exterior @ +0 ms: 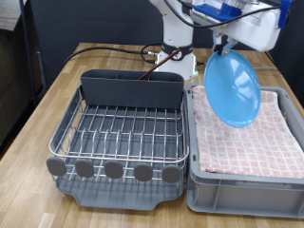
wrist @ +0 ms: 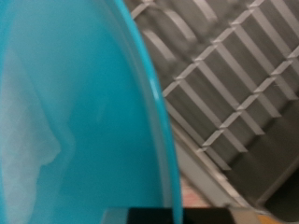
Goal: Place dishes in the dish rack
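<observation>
Seen from outside, left to right: silver wire dish rack (exterior: 119, 133) on its dark grey tray on the wooden surface (exterior: 43, 100), no dishes visible in it; long utensil caddy (exterior: 130, 88) at the rack's 12 o'clock, a reddish-brown handle poking out. At the rack's 3 o'clock, grey bin (exterior: 249, 180) lined with pink checkered cloth (exterior: 271, 142). Above the bin, light-blue plate (exterior: 233, 87), tilted on edge, hanging clear of the cloth from the gripper (exterior: 226, 44) at its 12 o'clock rim. Fingers themselves visible in the close-up; closed on the rim. Likely step: carrying the plate. Likely requirement: leftward travel, slotting upright between wires.
</observation>
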Motion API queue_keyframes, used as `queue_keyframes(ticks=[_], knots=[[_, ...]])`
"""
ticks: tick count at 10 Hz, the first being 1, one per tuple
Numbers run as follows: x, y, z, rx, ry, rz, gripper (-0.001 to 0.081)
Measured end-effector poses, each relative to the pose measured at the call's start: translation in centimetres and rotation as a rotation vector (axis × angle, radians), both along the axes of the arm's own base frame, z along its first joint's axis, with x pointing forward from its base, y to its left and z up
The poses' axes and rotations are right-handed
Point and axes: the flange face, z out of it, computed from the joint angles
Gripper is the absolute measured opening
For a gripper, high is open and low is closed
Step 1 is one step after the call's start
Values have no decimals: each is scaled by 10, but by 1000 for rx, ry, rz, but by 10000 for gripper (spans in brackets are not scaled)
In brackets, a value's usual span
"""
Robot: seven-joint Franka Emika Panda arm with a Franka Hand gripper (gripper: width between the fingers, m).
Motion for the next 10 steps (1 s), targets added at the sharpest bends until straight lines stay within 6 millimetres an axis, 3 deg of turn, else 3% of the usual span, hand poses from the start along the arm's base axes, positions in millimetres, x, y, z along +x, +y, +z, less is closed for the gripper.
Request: queue_keyframes(ticks=[3,6,7,10], knots=[[-10,-42,23,-202,124,76,19],[4,-97,39,-271,84,363,19],[3,-102,39,-262,75,444,19],[2,-108,36,-271,75,410,19]])
